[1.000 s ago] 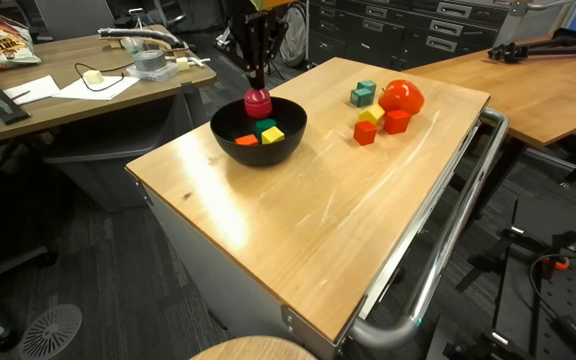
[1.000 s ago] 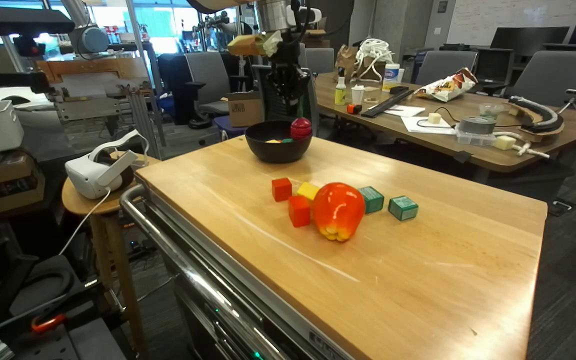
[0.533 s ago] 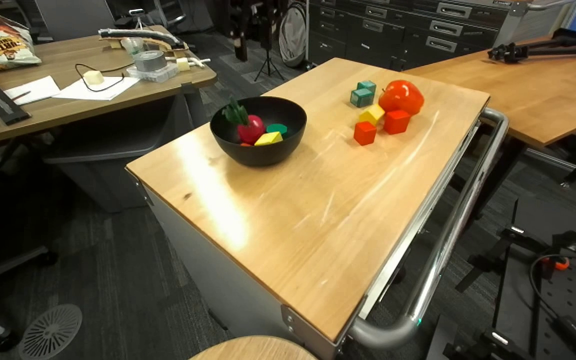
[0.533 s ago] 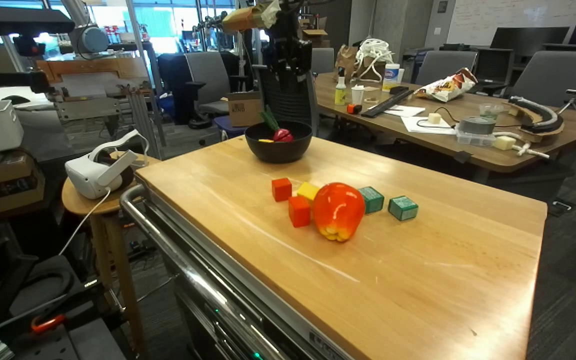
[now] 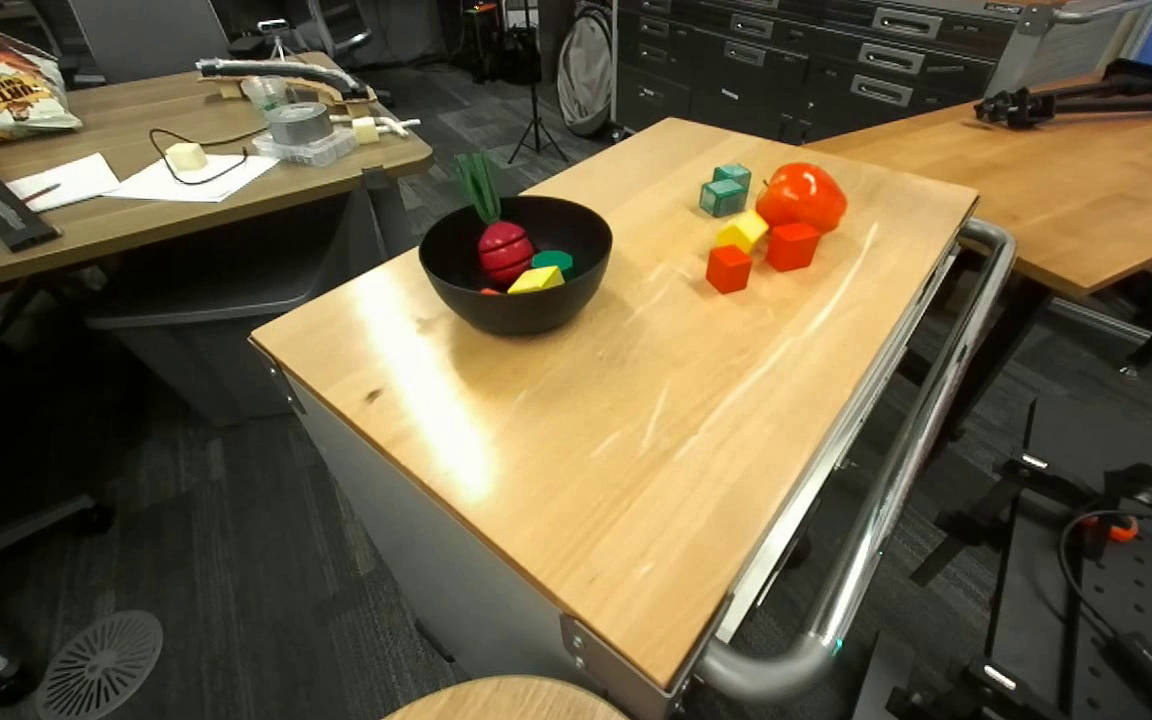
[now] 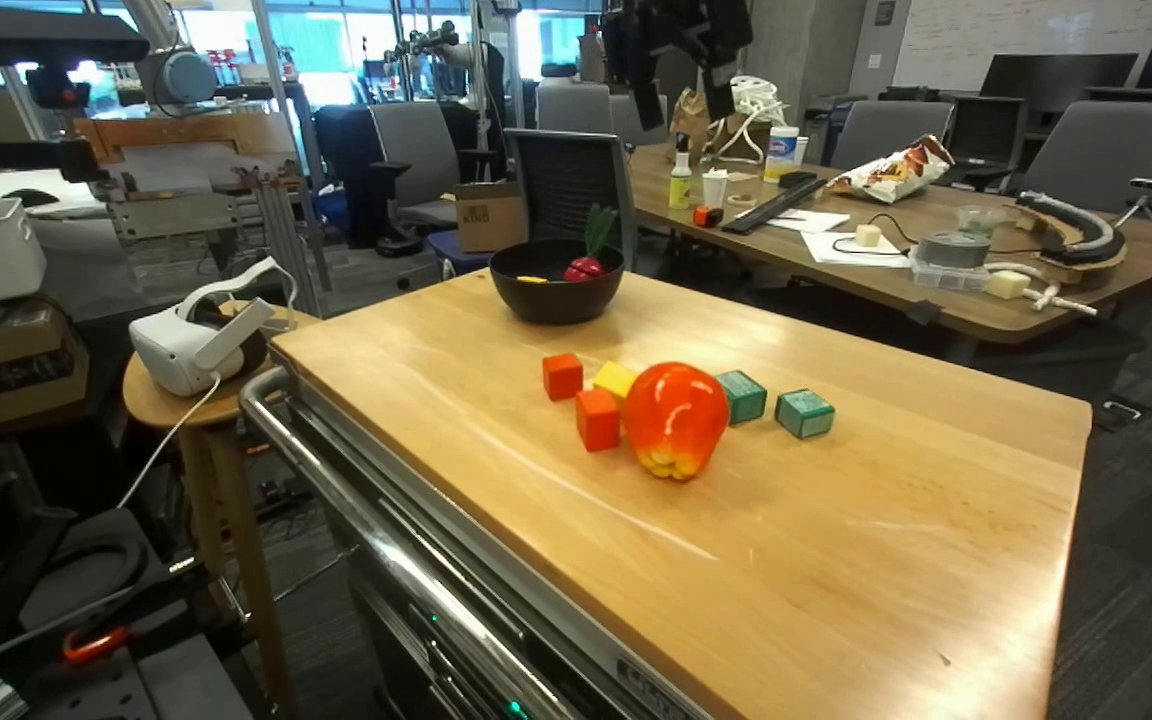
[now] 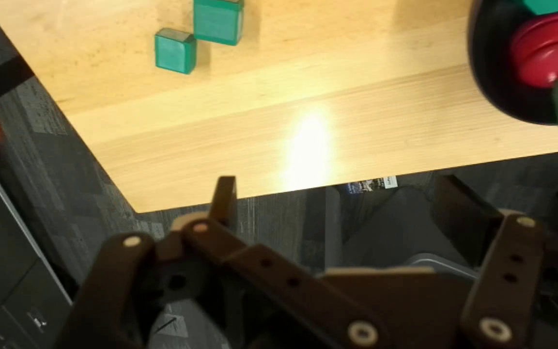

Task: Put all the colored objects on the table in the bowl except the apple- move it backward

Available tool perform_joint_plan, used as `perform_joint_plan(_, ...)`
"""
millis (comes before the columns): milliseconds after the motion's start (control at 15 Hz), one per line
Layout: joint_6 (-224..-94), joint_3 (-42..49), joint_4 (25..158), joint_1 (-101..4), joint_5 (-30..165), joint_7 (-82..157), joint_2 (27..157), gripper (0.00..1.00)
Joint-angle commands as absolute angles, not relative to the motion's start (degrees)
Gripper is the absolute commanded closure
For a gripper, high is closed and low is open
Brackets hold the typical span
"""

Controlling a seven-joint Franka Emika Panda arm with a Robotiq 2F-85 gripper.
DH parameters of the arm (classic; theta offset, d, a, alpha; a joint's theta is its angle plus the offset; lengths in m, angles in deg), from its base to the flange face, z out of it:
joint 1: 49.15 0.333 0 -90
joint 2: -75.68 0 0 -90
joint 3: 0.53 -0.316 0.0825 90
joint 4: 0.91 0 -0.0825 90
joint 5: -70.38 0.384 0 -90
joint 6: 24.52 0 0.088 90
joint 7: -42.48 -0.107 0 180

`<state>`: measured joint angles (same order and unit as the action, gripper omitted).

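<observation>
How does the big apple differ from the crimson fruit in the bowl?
Size: the apple is larger than the crimson fruit.
Colour: the apple is bright red-orange, yellow at one end; the crimson fruit is darker.
Top: the crimson fruit carries long green leaves; the apple shows none.
Place: the apple sits on the table; the crimson fruit is in the bowl.
Both are rounded and reddish.

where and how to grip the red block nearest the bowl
Probably from straight above, gripper across two opposite upright faces: the red block has flat sides and an uncovered top. I'd avoid the face toward the yellow block close by.
</observation>
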<state>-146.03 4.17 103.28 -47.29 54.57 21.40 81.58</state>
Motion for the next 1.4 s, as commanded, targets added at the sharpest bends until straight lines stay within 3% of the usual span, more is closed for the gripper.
perform_joint_plan(0, -145.9, 3.5, 103.2, -48.4, 54.5, 21.6, 81.7, 0.0)
perform_joint_plan(600, -144.2, 1.4, 105.8, -50.7, 70.3, 51.6, 81.7, 0.0)
perform_joint_plan(1333, -142.6, 2.8, 112.5, -51.3, 67.5, 48.4, 82.9, 0.0)
